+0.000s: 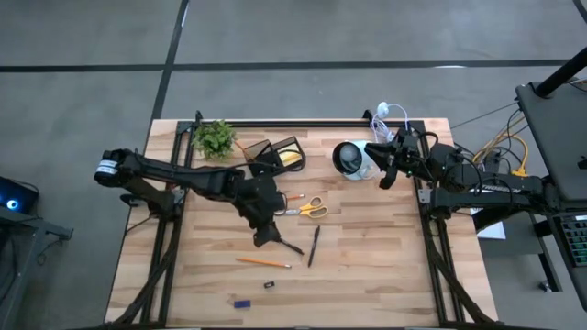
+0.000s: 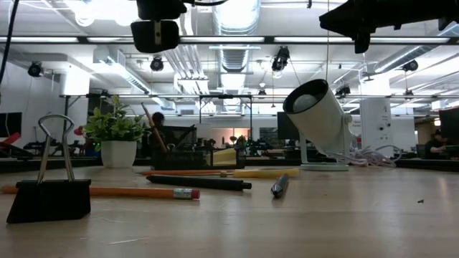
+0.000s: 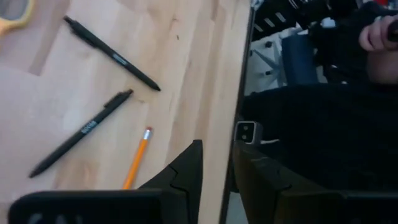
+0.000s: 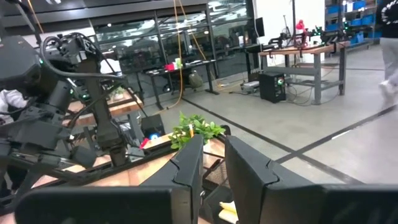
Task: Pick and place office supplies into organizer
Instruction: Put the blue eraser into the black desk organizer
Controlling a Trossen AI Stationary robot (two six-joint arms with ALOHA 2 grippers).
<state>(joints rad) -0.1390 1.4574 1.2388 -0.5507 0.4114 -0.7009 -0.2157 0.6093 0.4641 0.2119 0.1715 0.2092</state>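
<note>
Two dark pens [image 1: 292, 246] [image 1: 314, 246], an orange pencil [image 1: 263, 262] and yellow-handled scissors [image 1: 308, 208] lie flat on the wooden table. So do a small black clip [image 1: 270, 284] and a blue bit [image 1: 241, 302]. The black organizer [image 1: 275, 154] stands at the far side. My left gripper [image 1: 266, 236] hangs above the table just left of the pens. It slants down, its fingers [image 3: 193, 168] a little apart with nothing between them. In its wrist view the pens [image 3: 112, 55] [image 3: 81, 134] and pencil [image 3: 138, 158] lie ahead. My right gripper [image 1: 385, 176] waits level at the far right, narrowly open [image 4: 212, 149] and holding nothing.
A small green plant [image 1: 214, 137] stands left of the organizer. A white round cup-like thing [image 1: 350, 158] and a coiled white cable [image 1: 385, 115] are at the far right. In the left wrist view, a person in dark clothes [image 3: 311, 118] shows beyond the table's edge.
</note>
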